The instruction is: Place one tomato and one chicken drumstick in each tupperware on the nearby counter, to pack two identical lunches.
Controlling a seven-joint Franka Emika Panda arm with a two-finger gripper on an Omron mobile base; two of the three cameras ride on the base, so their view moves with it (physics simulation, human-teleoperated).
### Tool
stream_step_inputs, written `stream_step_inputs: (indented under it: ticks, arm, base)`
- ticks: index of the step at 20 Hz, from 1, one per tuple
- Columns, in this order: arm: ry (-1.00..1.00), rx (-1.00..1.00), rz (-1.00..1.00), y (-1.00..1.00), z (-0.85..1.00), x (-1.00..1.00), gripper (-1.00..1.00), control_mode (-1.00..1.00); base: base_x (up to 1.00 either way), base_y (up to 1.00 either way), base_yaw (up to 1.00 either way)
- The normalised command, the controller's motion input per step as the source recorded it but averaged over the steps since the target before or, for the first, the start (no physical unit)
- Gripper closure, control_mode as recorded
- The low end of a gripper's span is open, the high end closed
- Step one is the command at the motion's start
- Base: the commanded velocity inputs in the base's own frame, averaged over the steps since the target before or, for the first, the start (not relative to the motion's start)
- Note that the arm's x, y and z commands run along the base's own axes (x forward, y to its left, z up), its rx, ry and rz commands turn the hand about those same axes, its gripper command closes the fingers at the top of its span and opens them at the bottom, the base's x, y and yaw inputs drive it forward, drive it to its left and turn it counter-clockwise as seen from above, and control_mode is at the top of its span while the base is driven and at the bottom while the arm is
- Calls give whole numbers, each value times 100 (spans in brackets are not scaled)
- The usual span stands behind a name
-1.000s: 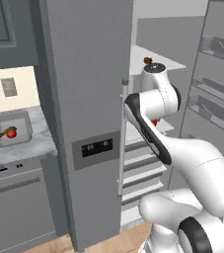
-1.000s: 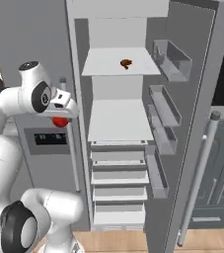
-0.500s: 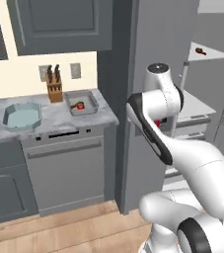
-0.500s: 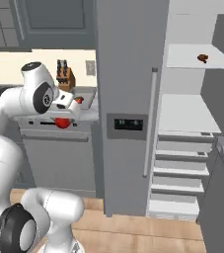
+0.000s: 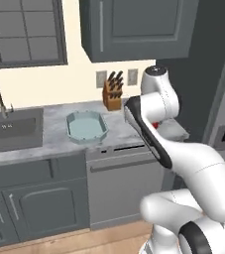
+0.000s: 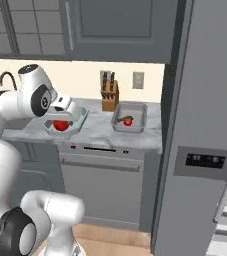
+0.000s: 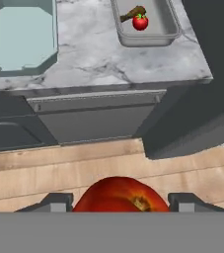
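The gripper (image 7: 121, 201) is clamping a red tomato (image 7: 121, 195) between its two fingers, hanging in front of the counter (image 7: 103, 59) edge. On the counter, the pale blue-green tupperware (image 7: 19, 37) is sitting to the left, and the grey tupperware (image 7: 145, 22) to the right is holding a second tomato (image 7: 140, 21) touching a chicken drumstick (image 7: 131, 14).

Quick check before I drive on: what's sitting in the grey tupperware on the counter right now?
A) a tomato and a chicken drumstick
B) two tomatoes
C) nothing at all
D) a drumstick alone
A: the hand view shows the grey tupperware holding a red tomato with a brown chicken drumstick beside it, and the right base view shows the same pair, while the gripper carries a second tomato between its jaws.
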Motion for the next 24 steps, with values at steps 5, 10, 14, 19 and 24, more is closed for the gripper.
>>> stream_step_inputs:
  ticks: [5,10,14,19,24]
  arm:
    - [0,0,0,0,0,0,100,100]
    - [0,0,0,0,0,0,100,100]
    - [9,9,-6,-10,-75,75,100,-100]
    - [22,20,0,2,-100,79,100,-100]
    - [30,4,0,1,-100,21,100,-100]
  base:
    - [100,100,0]
    - [100,22,-11]
    - [25,0,-2]
    - [0,0,0]
    - [0,0,0]
